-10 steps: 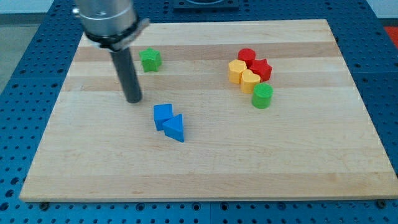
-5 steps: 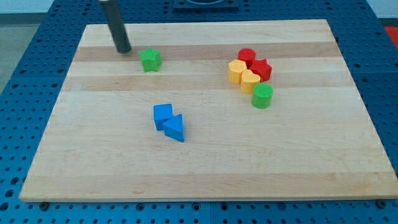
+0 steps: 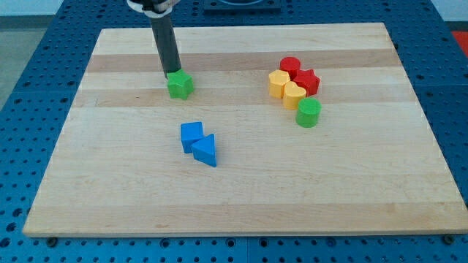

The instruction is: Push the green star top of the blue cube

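The green star (image 3: 179, 85) lies on the wooden board (image 3: 117, 183), left of centre and towards the view's top. My tip (image 3: 172, 72) touches its top-left edge, on the side away from the blue cube. The blue cube (image 3: 191, 134) sits below the star, a little to its right, with a gap of bare board between them. A blue triangular block (image 3: 205, 150) leans against the cube's lower right side.
A cluster lies at the view's upper right: a red cylinder (image 3: 290, 66), a red star (image 3: 307, 81), two yellow blocks (image 3: 277, 83) (image 3: 294, 94) and a green cylinder (image 3: 308, 112). The board lies on a blue perforated surface (image 3: 29, 88).
My tip moved from the board's left to its top-left, then came right and down onto the green star. The star has shifted slightly down and right, towards the blue cube.
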Motion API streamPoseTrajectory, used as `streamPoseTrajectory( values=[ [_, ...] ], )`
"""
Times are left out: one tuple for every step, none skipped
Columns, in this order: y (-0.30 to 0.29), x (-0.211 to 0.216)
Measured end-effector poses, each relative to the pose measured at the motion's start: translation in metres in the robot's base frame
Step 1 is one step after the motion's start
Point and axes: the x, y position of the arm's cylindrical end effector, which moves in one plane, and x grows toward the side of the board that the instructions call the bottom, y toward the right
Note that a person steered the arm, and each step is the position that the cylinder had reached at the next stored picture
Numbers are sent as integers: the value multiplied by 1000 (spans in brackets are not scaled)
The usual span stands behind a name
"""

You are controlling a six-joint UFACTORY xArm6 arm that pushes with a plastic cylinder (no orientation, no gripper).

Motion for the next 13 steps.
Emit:
streamPoseTrajectory(
  values=[
    [0,17],
    [4,20],
    [22,20],
    [38,19],
    [40,21],
    [40,32],
    [40,49],
    [40,65],
    [40,78],
    [40,82],
    [40,91],
    [40,103],
    [40,108]
  ],
)
